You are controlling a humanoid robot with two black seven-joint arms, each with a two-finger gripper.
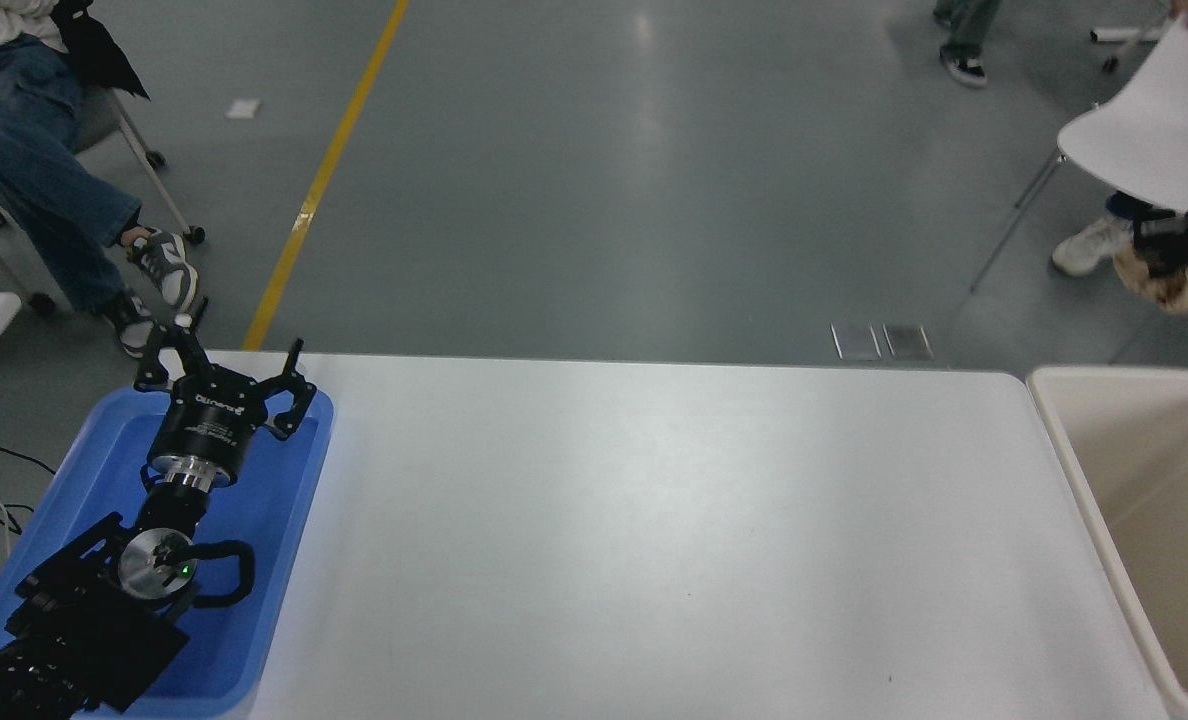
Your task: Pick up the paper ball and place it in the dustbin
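The paper ball (1166, 292), a tan crumpled wad with brown patches, hangs in my right gripper (1157, 252), which is shut on it at the picture's right edge. In the picture it is held above the far rim of the cream-beige dustbin (1046, 388), which stands at the table's right end. I see nothing in the part of the dustbin's inside that shows. My left gripper (222, 372) is open and empty, parked over the blue tray (284, 500) at the lower left.
The white table (654, 520) lies between tray and dustbin. A white chair (1154, 130) with a person's feet by it is behind the right gripper. A seated person (44, 180) is at the top left.
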